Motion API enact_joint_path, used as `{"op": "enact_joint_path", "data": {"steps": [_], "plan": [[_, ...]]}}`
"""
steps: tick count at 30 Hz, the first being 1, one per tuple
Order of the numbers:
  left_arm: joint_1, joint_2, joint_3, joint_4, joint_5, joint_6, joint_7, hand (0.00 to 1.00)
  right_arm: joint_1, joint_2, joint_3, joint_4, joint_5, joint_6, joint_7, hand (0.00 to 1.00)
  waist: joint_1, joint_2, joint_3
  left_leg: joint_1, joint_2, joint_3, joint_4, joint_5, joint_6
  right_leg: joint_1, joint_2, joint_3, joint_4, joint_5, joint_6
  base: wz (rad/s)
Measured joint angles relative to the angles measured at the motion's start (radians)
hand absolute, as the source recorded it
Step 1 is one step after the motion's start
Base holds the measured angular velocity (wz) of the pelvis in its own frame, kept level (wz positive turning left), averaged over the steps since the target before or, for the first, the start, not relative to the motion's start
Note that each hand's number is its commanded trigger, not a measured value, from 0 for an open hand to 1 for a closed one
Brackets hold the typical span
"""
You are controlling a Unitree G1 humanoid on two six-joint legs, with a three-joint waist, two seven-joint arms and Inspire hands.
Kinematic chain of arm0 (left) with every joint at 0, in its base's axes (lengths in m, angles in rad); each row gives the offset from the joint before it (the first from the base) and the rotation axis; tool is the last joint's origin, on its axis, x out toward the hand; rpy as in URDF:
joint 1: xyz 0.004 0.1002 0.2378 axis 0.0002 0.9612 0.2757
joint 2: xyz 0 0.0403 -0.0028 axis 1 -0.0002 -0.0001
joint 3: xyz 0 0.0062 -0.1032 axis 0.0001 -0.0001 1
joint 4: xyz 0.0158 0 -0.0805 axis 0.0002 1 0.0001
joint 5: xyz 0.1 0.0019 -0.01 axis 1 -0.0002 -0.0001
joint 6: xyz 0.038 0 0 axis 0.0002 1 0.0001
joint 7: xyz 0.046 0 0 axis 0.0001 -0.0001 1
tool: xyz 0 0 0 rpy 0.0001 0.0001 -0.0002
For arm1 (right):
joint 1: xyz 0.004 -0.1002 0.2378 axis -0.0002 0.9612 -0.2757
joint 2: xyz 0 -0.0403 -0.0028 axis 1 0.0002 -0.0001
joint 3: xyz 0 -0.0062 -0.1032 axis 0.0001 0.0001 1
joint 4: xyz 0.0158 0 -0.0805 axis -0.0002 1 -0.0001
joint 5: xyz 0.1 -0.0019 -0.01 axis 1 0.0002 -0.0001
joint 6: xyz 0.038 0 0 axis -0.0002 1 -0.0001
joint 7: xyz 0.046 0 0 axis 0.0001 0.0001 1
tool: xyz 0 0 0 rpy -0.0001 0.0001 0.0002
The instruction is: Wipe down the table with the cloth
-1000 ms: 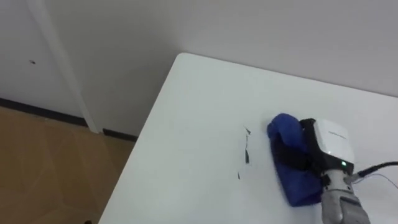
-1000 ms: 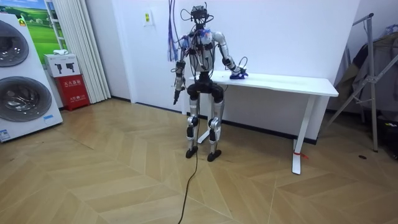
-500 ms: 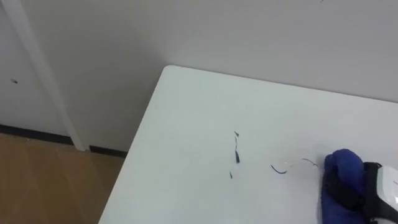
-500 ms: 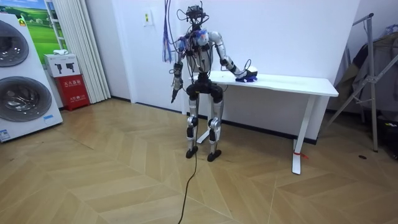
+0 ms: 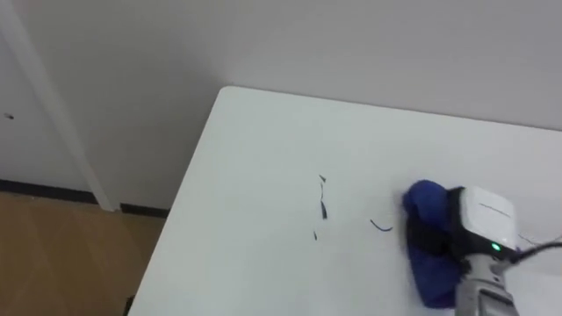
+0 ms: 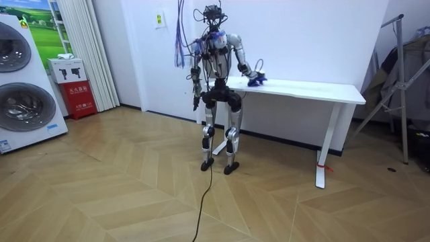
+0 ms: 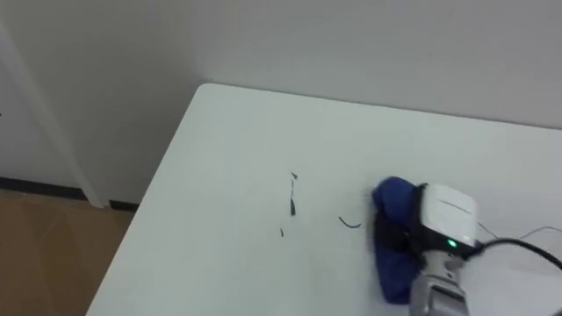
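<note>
A blue cloth (image 5: pixel 428 206) lies on the white table (image 5: pixel 255 175), wrapped over the front of my right hand (image 5: pixel 474 230). The hand rests flat on the tabletop at the right, and a black finger shows on top of the cloth. Thin dark pen marks (image 5: pixel 322 204) run down the middle of the table. A short curved stroke (image 5: pixel 379 227) sits just left of the cloth. In the room view I stand upright at the table's left end with my right arm stretched over the cloth (image 6: pixel 256 80). My left hand (image 6: pixel 195 101) hangs by my hip.
The table's left edge and far corner (image 5: pixel 224 90) drop to the wooden floor (image 5: pixel 53 254), and a white wall runs behind. The room view has washing machines (image 6: pixel 23 87) and a red box (image 6: pixel 79 97) at its left, and a metal rack (image 6: pixel 403 74) at its right.
My right hand with the cloth swept right half a second ago and has come back left, close to the curved stroke. The camera shifted a little. My left arm swung slightly.
</note>
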Motion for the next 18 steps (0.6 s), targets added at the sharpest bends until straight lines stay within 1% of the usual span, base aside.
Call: {"op": "enact_joint_path", "data": {"steps": [2,3,5,7,10,12,13,16,17,18], "plan": [[-0.004,0.000,-0.002,-0.001,0.000,0.001,0.000,0.00,-0.022,0.002,0.046,-0.038,-0.029,0.003,0.047,1.00,0.016,-0.003,0.0014,-0.016,0.001,-0.008,0.000,0.001,-0.003,-0.012,0.000,-0.010,-0.002,-0.001,-0.001,0.13],[-0.001,0.000,-0.002,-0.001,-0.001,0.006,0.002,0.00,-0.036,0.001,0.061,-0.050,-0.032,0.006,0.067,1.00,0.031,-0.003,0.0022,-0.024,0.002,-0.007,-0.001,0.001,-0.003,-0.019,0.000,-0.015,-0.003,-0.001,-0.002,0.11],[0.007,0.002,-0.001,-0.001,0.000,0.015,0.002,0.00,-0.041,-0.004,0.069,-0.067,-0.032,0.009,0.086,1.00,0.041,-0.002,0.0023,-0.031,0.003,-0.012,0.002,0.002,-0.004,-0.020,0.000,-0.027,-0.011,-0.001,-0.002,0.11],[0.017,0.006,0.003,0.001,0.000,0.026,0.002,0.00,-0.041,-0.009,0.069,-0.077,-0.032,0.008,0.093,1.00,0.042,-0.003,0.0018,-0.034,0.003,-0.017,0.001,0.002,-0.004,-0.019,0.000,-0.033,-0.016,-0.001,-0.002,0.07],[0.027,0.009,0.003,0.007,-0.001,0.030,0.002,0.00,-0.038,-0.009,0.068,-0.077,-0.029,-0.008,0.089,1.00,0.031,-0.003,0.0015,-0.035,0.005,-0.019,0.000,0.001,-0.005,-0.019,0.001,-0.037,-0.018,-0.001,-0.002,0.01],[0.027,0.010,0.004,-0.002,0.000,0.029,0.002,0.00,-0.037,-0.009,0.064,-0.074,-0.028,-0.022,0.089,1.00,0.016,-0.002,0.0008,-0.035,0.004,-0.020,-0.001,0.000,-0.005,-0.018,0.001,-0.038,-0.018,-0.001,-0.001,0.04],[0.028,0.011,0.004,-0.006,0.000,0.029,0.002,0.00,-0.037,-0.010,0.063,-0.072,-0.025,-0.025,0.089,1.00,0.015,-0.002,0.0005,-0.035,0.004,-0.020,-0.001,0.000,-0.005,-0.017,0.000,-0.039,-0.018,-0.001,-0.001,0.00],[0.027,0.011,0.004,-0.024,0.001,0.026,0.002,0.00,-0.020,-0.010,0.041,-0.035,-0.015,-0.058,0.059,1.00,0.014,-0.001,-0.0015,-0.035,0.004,-0.022,0.000,0.000,-0.005,-0.016,-0.001,-0.045,-0.018,-0.001,-0.001,0.03],[0.025,0.011,0.008,-0.024,0.001,0.026,0.001,0.00,-0.018,-0.010,0.032,-0.012,-0.004,-0.077,0.035,1.00,0.013,0.000,-0.0046,-0.034,0.003,-0.024,0.000,0.000,-0.005,-0.014,-0.002,-0.046,-0.018,-0.002,-0.001,0.05],[0.028,0.010,0.020,-0.023,0.001,0.026,0.001,0.00,-0.014,-0.010,0.023,0.018,0.016,-0.100,0.004,1.00,0.011,0.001,-0.0100,-0.032,0.003,-0.024,0.001,0.000,-0.005,-0.011,-0.003,-0.047,-0.018,-0.002,0.000,0.06]]}}
